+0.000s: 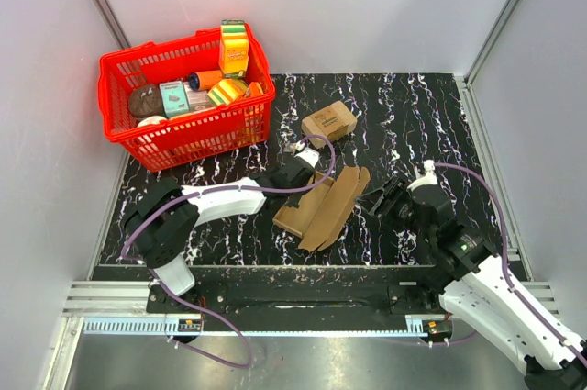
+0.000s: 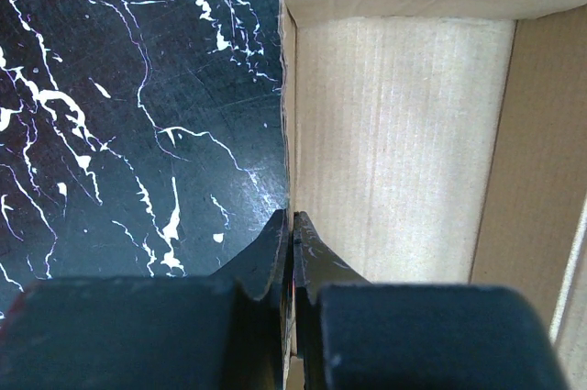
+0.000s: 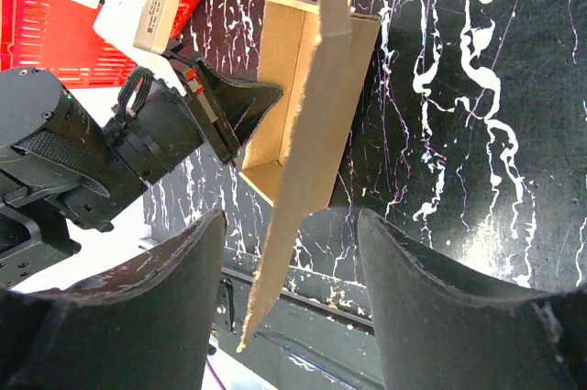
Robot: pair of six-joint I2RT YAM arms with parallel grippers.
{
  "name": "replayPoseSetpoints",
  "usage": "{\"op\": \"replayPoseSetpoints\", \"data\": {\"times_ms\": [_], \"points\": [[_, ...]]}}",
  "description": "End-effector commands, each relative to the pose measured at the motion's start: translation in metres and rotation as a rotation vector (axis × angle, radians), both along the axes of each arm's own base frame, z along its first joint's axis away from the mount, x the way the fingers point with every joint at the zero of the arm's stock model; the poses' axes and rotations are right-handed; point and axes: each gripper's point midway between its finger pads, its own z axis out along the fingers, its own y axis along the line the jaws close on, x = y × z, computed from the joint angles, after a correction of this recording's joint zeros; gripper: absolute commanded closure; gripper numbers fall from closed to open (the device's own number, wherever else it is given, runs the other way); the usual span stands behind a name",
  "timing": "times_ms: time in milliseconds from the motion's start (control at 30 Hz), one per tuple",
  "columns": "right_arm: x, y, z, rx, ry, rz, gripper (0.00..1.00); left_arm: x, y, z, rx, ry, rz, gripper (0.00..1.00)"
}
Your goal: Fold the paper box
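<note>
The paper box (image 1: 323, 206) is a plain brown cardboard sheet, partly folded, lying mid-table with flaps raised. My left gripper (image 1: 307, 172) reaches to its left side. In the left wrist view this gripper (image 2: 292, 225) is shut on the thin upright side wall of the box (image 2: 394, 151). My right gripper (image 1: 383, 199) hovers just right of the box and is open. In the right wrist view a long raised flap of the box (image 3: 312, 105) runs down between the spread fingers of the right gripper (image 3: 289, 220), with gaps on both sides. The left gripper (image 3: 248, 101) shows there too.
A red basket (image 1: 188, 96) full of groceries stands at the back left. A small chunky printed cardboard box (image 1: 329, 121) lies just behind the paper box. Grey walls close in the black marbled table (image 1: 431, 124) on three sides.
</note>
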Motion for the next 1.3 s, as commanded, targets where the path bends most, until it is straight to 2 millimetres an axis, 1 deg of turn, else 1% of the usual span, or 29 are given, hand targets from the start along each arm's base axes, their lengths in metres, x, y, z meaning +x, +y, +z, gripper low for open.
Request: {"op": "replayPoseSetpoints", "data": {"times_ms": [0, 167, 233, 267, 467, 600, 700, 800, 833, 933, 967, 1067, 1133, 1267], "points": [[0.002, 0.004, 0.011, 0.028, -0.018, 0.001, 0.35, 0.006, -0.008, 0.005, -0.043, -0.023, 0.012, 1.00], [0.006, 0.009, 0.001, 0.015, 0.007, 0.015, 0.35, 0.006, -0.008, 0.005, -0.045, -0.023, 0.013, 1.00], [0.010, 0.013, 0.001, 0.028, 0.002, 0.017, 0.35, 0.006, -0.008, 0.005, -0.045, -0.023, 0.013, 1.00], [0.008, 0.018, 0.000, 0.035, 0.012, 0.040, 0.35, 0.006, -0.008, 0.006, -0.044, -0.024, 0.012, 1.00], [0.014, 0.027, -0.003, 0.017, 0.023, 0.072, 0.37, 0.008, -0.005, 0.007, -0.027, -0.030, 0.020, 1.00], [0.015, 0.031, -0.013, -0.014, 0.059, 0.096, 0.43, 0.010, -0.005, 0.013, -0.023, -0.042, 0.028, 1.00], [0.014, 0.032, -0.022, -0.034, 0.080, 0.107, 0.50, 0.012, -0.005, 0.016, -0.022, -0.049, 0.029, 1.00], [0.016, 0.031, -0.025, -0.041, 0.079, 0.101, 0.55, 0.014, -0.006, 0.019, -0.027, -0.054, 0.027, 1.00], [0.016, 0.030, -0.026, -0.044, 0.079, 0.097, 0.59, 0.013, -0.006, 0.019, -0.024, -0.054, 0.026, 0.99], [0.018, 0.030, -0.024, -0.050, 0.069, 0.097, 0.69, 0.014, -0.008, 0.020, -0.028, -0.054, 0.024, 0.96], [0.018, 0.030, -0.024, -0.052, 0.067, 0.102, 0.73, 0.014, -0.008, 0.020, -0.028, -0.053, 0.022, 0.94], [0.019, 0.031, -0.019, -0.054, 0.052, 0.110, 0.82, 0.014, -0.011, 0.022, -0.038, -0.052, 0.017, 0.82], [0.020, 0.032, -0.018, -0.059, 0.051, 0.114, 0.88, 0.015, -0.014, 0.026, -0.053, -0.052, 0.011, 0.78], [0.021, 0.032, -0.017, -0.063, 0.048, 0.115, 0.96, 0.016, -0.022, 0.037, -0.083, -0.061, -0.004, 0.66]]}}
